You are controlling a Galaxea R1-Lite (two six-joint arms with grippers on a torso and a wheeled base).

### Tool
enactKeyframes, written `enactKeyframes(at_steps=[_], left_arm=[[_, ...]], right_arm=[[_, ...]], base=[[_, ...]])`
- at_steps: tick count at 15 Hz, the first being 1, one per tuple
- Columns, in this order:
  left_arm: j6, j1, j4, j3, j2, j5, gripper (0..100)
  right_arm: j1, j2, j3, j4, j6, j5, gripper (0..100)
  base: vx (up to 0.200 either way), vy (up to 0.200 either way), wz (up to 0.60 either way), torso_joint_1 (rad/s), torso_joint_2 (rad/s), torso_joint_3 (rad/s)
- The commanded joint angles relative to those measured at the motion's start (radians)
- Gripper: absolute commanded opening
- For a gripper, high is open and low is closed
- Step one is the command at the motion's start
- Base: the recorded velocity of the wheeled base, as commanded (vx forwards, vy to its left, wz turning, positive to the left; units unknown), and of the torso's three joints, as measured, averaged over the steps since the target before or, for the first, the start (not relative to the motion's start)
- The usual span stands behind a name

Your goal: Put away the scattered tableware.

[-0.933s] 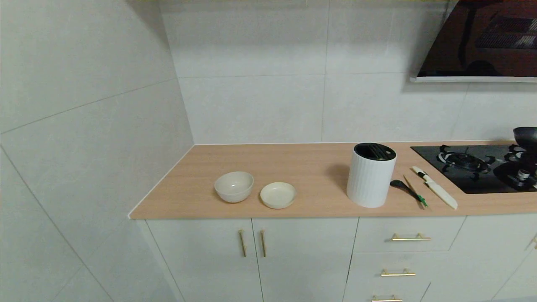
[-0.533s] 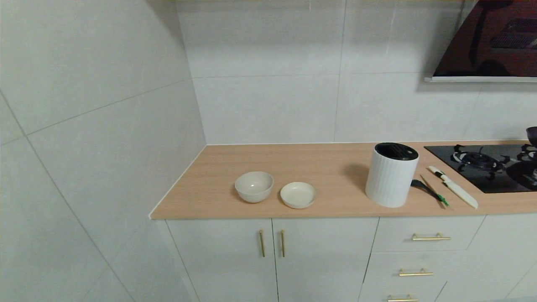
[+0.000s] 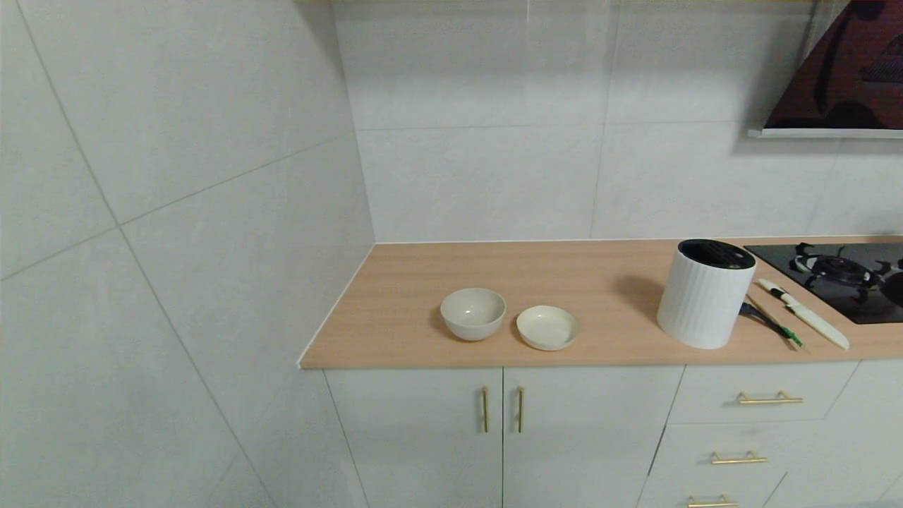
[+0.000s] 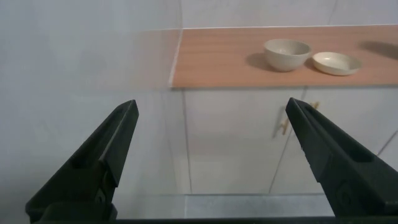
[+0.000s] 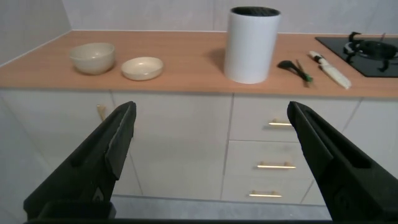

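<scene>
Head view:
- Wooden desk [image 3: 607, 279] runs along a tiled wall.
- Cream bowl [image 3: 473, 313] stands upright near the desk's left end.
- Shallow dish [image 3: 547, 327] sits just beside the bowl on the robot's right, not touching it.
- White ribbed holder [image 3: 705, 293] stands upright, well apart from the dish. Its top is dark and the contents are hard to make out.
- Black spoon [image 3: 758, 314] lies beside the holder, its bowl end partly hidden behind the holder's wall.
- Chopsticks [image 3: 774, 322] lie alongside the spoon. There is a green bit at the near end; I cannot tell which piece it belongs to.
- Knife [image 3: 804, 315] lies flat just beyond them.
- Stove [image 3: 839, 271] and range hood [image 3: 839, 77] are both cut off at the right edge.
- Cabinet doors [image 3: 451, 437] and drawers [image 3: 762, 398] are below the desk.

Left wrist view:
- Left claw [image 4: 211, 155] has its fingers wide apart with nothing between them. It hangs low before the cabinet fronts, well short of the desk.
- Bowl [image 4: 286, 54] and dish [image 4: 336, 63] show beyond it.
- The holder is cut off; its shadow shows at the edge.

Right wrist view:
- Right claw [image 5: 211, 155] also has its fingers wide apart, holding nothing, below desk level facing the drawers.
- Bowl, dish, holder [image 5: 251, 45], spoon, chopsticks and knife [image 5: 329, 68] all lie on the desk. The stove is clipped at the edge.
</scene>
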Motion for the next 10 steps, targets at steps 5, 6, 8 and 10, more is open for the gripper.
enactKeyframes(at_steps=[5,6,8,10], left_arm=[[0.001,0.000,0.002,0.000,0.002,0.000,100],[0.001,0.000,0.000,0.000,0.002,0.000,100],[0.001,0.000,0.000,0.000,0.002,0.000,100],[0.001,0.000,0.002,0.000,0.002,0.000,100]], right_arm=[[0.000,0.000,0.000,0.000,0.000,0.000,100],[0.000,0.000,0.000,0.000,0.000,0.000,100],[0.000,0.000,0.000,0.000,0.000,0.000,100],[0.000,0.000,0.000,0.000,0.000,0.000,100]], base=[[0.000,0.000,0.00,0.000,0.00,0.000],[0.000,0.000,0.00,0.000,0.00,0.000],[0.000,0.000,0.00,0.000,0.00,0.000],[0.000,0.000,0.00,0.000,0.00,0.000]])
